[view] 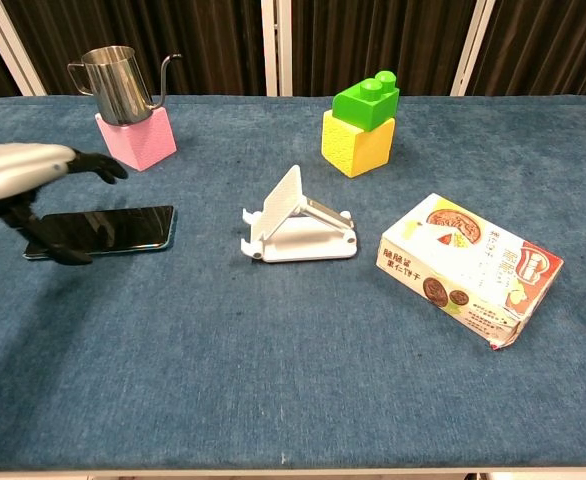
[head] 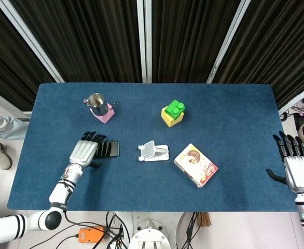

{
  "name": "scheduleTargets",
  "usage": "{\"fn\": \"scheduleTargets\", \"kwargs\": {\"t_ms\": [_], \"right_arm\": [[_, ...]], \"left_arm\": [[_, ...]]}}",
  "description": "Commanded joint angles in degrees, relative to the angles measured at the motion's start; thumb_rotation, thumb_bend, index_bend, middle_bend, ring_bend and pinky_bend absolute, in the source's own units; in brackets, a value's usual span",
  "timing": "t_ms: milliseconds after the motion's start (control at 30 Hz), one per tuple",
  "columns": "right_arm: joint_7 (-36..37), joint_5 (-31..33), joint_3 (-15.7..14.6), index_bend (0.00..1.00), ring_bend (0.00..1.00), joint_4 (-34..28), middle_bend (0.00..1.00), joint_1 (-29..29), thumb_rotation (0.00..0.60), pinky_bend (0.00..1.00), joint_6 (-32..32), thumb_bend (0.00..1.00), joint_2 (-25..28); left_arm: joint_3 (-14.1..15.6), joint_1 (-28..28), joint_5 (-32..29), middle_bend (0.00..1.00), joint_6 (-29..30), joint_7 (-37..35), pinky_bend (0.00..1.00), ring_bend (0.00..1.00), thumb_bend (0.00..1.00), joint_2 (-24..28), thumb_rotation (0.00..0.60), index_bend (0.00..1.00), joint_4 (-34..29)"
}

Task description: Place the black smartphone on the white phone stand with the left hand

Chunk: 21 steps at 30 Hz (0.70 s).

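Objects on the blue counter (head: 235, 114) numbered seven from the head view: one black smartphone (head: 109, 149), one white phone stand (head: 153, 151), one steel pitcher (head: 95, 100) on one pink block (head: 103, 112), one green brick (head: 174, 109) on one yellow block (head: 168, 119), and one snack box (head: 195, 165). You had the left robot hand (head: 84, 151) over the phone's left end, fingers reaching past the far edge and nothing grasped. Your right robot hand (head: 296, 168) hung off the counter's right edge, fingers apart and released. The smartphone lay flat to the left of the stand, apart from it.

Seen from the chest view, you had the same count. The left robot hand (view: 18, 185) came in from the left, its dark fingers (view: 95, 164) reaching above the smartphone (view: 113, 229) and its thumb low by the phone's near edge; whether it touched the phone, I could not tell. The stand (view: 298, 227) sat at the middle with its back plate tilted up. The pitcher (view: 114, 85) stood upright on the pink block (view: 137, 140). The snack box (view: 468, 268) carried printed characters and a biscuit picture, too small to read. The green brick (view: 366, 98) sat atop the yellow block (view: 354, 142).
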Motion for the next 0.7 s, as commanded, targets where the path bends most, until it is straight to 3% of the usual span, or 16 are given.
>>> {"fn": "scheduleTargets", "kwargs": {"t_ms": [33,167,700], "right_arm": [[0.22,0.14,-0.04,0.0,0.0,0.19,0.05,0.01,0.6,0.05,-0.12,0.31,-0.06],[0.68,0.46,-0.02,0.0,0.0,0.59,0.05,-0.01,0.6,0.05,-0.24,0.31,-0.17],[2.0,1.12,-0.17,0.0,0.0,1.99,0.05,0.16,0.6,0.05,-1.06,0.31,-0.69]], "left_arm": [[-0.48,-1.97,-3.24,0.13,-0.25,2.08,0.0,0.0,0.09,-1.5,0.595,0.15,0.9],[-0.93,-3.98,-7.24,0.13,0.09,4.04,0.0,0.0,0.1,-2.81,0.582,0.2,1.76],[1.23,-8.06,-14.67,0.13,1.9,8.8,0.0,0.0,0.12,-5.18,0.537,0.23,5.12]]}}
